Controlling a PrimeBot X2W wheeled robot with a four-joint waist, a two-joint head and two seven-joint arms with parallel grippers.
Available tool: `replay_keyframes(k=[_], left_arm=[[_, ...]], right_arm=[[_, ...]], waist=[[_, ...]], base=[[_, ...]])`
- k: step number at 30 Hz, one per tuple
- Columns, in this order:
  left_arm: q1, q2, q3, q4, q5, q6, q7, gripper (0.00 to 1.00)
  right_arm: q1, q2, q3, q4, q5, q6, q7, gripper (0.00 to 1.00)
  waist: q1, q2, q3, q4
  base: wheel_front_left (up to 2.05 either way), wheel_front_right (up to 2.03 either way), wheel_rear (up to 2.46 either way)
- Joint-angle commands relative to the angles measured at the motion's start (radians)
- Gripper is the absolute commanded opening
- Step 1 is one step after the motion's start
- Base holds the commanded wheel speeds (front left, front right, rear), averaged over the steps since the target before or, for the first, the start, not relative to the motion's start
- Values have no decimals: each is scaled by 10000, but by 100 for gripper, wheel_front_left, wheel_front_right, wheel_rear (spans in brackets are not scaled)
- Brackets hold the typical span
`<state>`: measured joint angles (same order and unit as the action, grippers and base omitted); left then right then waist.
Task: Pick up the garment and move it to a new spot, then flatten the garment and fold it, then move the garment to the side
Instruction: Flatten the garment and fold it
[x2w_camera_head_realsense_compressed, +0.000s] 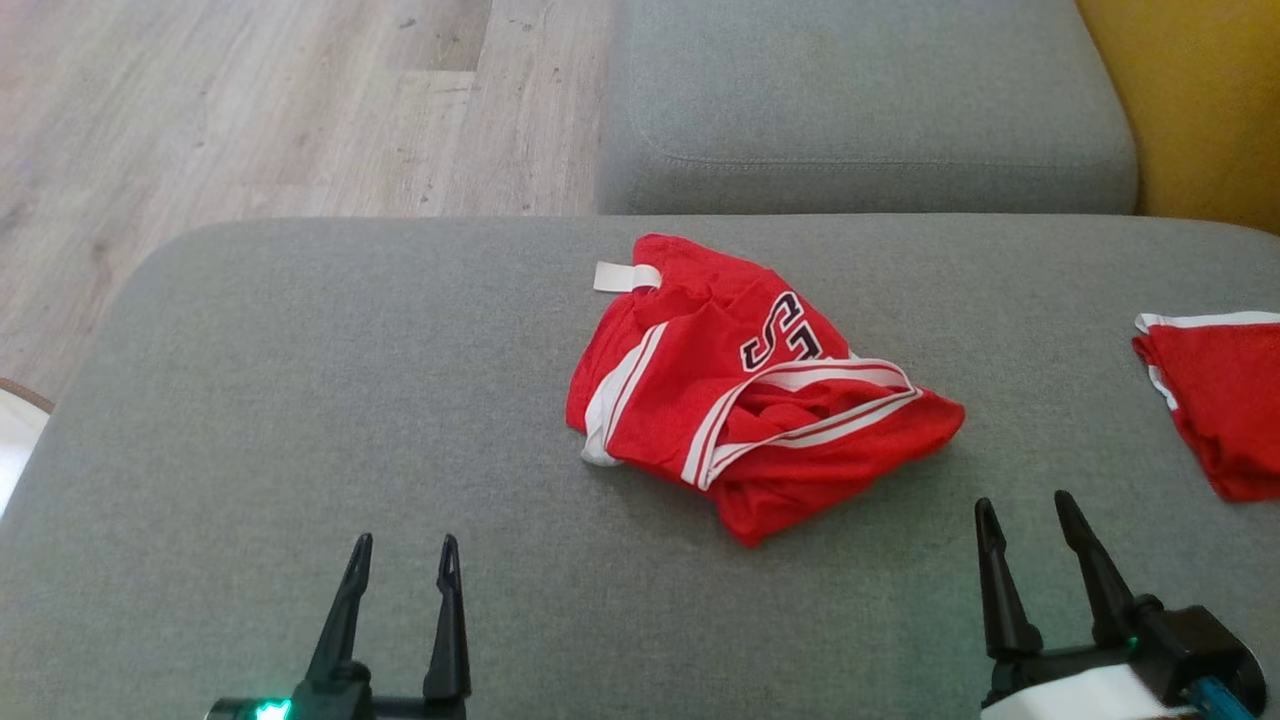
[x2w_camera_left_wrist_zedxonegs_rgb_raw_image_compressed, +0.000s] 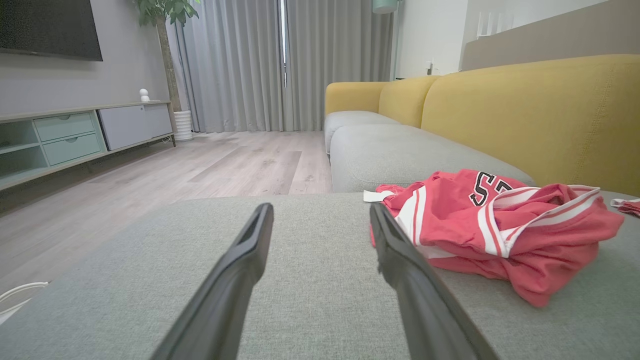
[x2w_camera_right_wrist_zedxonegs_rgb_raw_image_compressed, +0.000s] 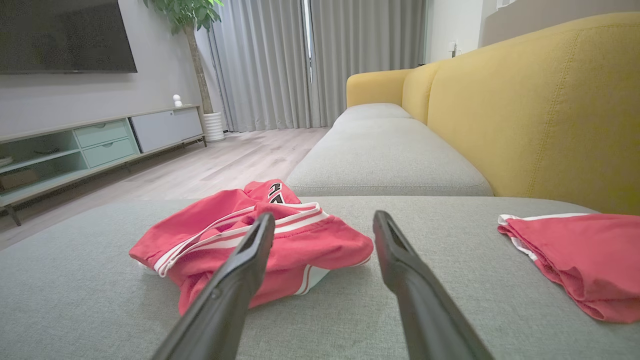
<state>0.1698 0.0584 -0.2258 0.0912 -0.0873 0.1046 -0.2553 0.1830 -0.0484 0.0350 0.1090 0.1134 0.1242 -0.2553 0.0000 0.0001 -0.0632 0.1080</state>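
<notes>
Red garment (x2w_camera_head_realsense_compressed: 745, 415) — white stripes, black lettering — on grey cushion (x2w_camera_head_realsense_compressed: 300, 420).

a wide grey fabric seat cushion (x2w_camera_head_realsense_compressed: 300, 420) carries everything here. a crumpled red garment (x2w_camera_head_realsense_compressed: 690, 400) with white stripes and dark lettering lies on it near the middle, bunched in loose folds. a white label (x2w_camera_head_realsense_compressed: 625, 276) sticks out flat onto the fabric at its far edge. well apart from it, toward the cushion's right side, lies a second red piece of clothing (x2w_camera_head_realsense_compressed: 1215, 400) with white trim, cut off by the frame. another grey cushion (x2w_camera_head_realsense_compressed: 860, 100) adjoins the far side, next to a wood floor (x2w_camera_head_realsense_compressed: 250, 100).
</notes>
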Motion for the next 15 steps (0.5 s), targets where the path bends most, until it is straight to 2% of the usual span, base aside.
replay_keyframes(k=[1, 6, 15], left_arm=[[-298, -75, 362, -317, 15, 9, -64, 100], [-357, -79, 224, -326, 67, -45, -64, 100], [-1405, -80, -724, 620, 525, -421, -64, 100]], right_arm=[[-236, -77, 224, -320, -1, 65, -65, 100], [-250, -105, 230, -374, -37, 65, -65, 100], [-413, -115, 269, -524, 33, 65, -65, 100]], waist=[[0, -1, 26, -32], [0, -1, 157, -220], [0, -1, 650, -886]], base=[[0, 0, 0], [0, 0, 0], [0, 0, 0]])
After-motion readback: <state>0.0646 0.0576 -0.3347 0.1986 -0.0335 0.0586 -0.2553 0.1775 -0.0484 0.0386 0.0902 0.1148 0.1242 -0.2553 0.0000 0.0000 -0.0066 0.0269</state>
